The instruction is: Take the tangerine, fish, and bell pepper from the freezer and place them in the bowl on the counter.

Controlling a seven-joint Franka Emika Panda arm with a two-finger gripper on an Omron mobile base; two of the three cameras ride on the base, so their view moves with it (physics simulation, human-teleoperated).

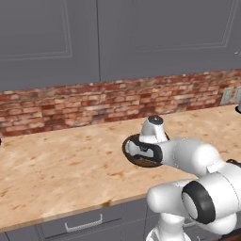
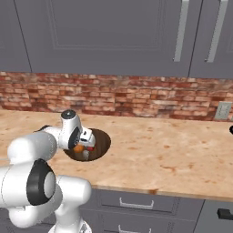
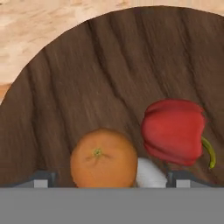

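Note:
The dark brown bowl point(image 3: 109, 65) sits on the speckled counter point(image 1: 56, 164), and my gripper point(image 3: 111, 180) hangs just above it, pointing down into it. Its fingertips point(image 3: 41, 178) stand wide apart and open, holding nothing. Inside the bowl the orange tangerine point(image 3: 104, 157) lies beside the glossy red bell pepper point(image 3: 175, 131). A pale whitish shape point(image 3: 151, 173) peeks out between them; I cannot tell whether it is the fish. In the right base view the gripper point(image 2: 84, 149) is over the bowl point(image 2: 105, 139), with the tangerine point(image 2: 78, 148) under it. The freezer is out of view.
A red brick wall point(image 1: 94, 101) backs the counter, under grey wall cabinets point(image 2: 113, 36). Grey drawers point(image 1: 84, 223) run below the counter's front edge. Bare worktop stretches left and right of the bowl point(image 1: 128, 147). A wall socket point(image 2: 222, 110) sits at the far right.

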